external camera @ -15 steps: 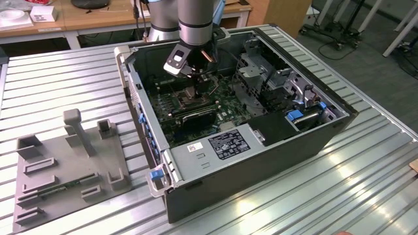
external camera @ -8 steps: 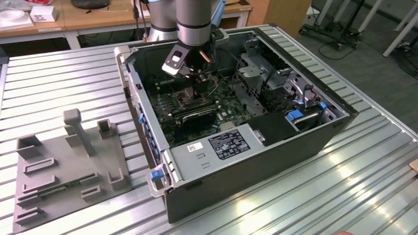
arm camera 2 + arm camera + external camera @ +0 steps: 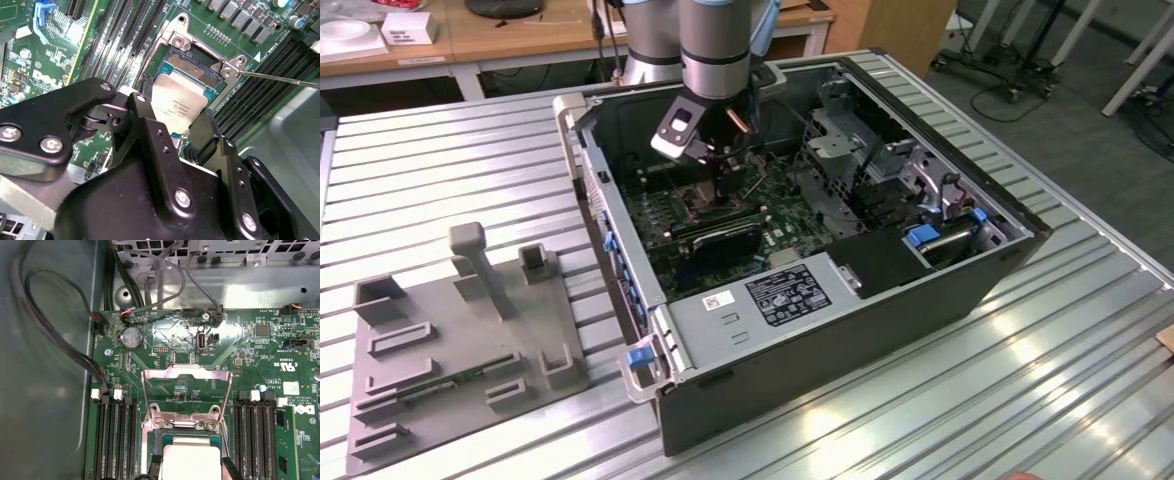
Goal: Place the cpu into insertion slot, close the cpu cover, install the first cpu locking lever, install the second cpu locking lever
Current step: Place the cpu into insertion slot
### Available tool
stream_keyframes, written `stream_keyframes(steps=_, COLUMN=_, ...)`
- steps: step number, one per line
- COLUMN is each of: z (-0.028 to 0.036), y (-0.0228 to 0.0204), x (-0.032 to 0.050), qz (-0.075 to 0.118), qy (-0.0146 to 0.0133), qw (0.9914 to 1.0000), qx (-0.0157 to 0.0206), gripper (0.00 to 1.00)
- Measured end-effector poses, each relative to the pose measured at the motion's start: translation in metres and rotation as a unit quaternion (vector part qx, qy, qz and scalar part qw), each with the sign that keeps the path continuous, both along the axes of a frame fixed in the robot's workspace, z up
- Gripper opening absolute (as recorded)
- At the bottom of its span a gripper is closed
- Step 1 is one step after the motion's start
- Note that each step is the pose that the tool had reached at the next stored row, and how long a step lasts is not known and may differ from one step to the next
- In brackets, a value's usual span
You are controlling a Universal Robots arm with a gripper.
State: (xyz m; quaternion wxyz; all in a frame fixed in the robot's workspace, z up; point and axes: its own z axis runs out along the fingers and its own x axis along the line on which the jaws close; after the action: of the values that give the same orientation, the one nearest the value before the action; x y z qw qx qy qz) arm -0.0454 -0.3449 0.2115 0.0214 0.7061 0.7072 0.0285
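From beside the ribbed silvery metal surface (image 3: 440,170), I see the grey-and-blue robot arm (image 3: 716,55) reach down into the open black computer case (image 3: 854,335); a grey moulded fixture tray (image 3: 447,365) lies close beside the case, toward the exterior view's left. In the second wrist view the jaws are clenched on the small, flat, square, silvery-beige cpu (image 3: 181,97), with black fingers (image 3: 148,125) on either side of it; the chip hangs over part of the insertion slot (image 3: 187,62), a square socket with a silvery metal rim on the green motherboard (image 3: 165,342); I cannot tell whether chip and socket touch. The cpu cover (image 3: 186,373), a thin silvery frame plate with a cut-out middle, stands swung open just beside the slot; a thin metal lever rod (image 3: 280,79) juts out from the socket's corner; long black memory slots (image 3: 115,440) flank the socket.
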Motion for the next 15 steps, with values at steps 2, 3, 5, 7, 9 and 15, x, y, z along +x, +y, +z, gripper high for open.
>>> stream_keyframes(steps=2, z=-0.0006, y=-0.0001, x=-0.0003, qz=0.000, qy=0.0001, qw=1.00000, qx=-0.0001, gripper=0.54)
stream_keyframes(steps=3, z=-0.0009, y=-0.0001, x=-0.0009, qz=0.000, qy=0.0000, qw=1.00000, qx=-0.0001, gripper=0.54)
stream_keyframes(steps=5, z=-0.0014, y=0.0000, x=-0.0026, qz=0.000, qy=0.0000, qw=1.00000, qx=0.0000, gripper=0.54)
stream_keyframes(steps=7, z=-0.0024, y=0.0001, x=-0.0032, qz=0.000, qy=0.0000, qw=1.00000, qx=0.0001, gripper=0.54)
stream_keyframes(steps=9, z=-0.0039, y=0.0000, x=-0.0032, qz=-0.001, qy=0.0000, qw=1.00000, qx=0.0000, gripper=0.54)
stream_keyframes(steps=15, z=-0.0068, y=0.0000, x=-0.0032, qz=-0.005, qy=0.0000, qw=0.99999, qx=0.0000, gripper=0.54)
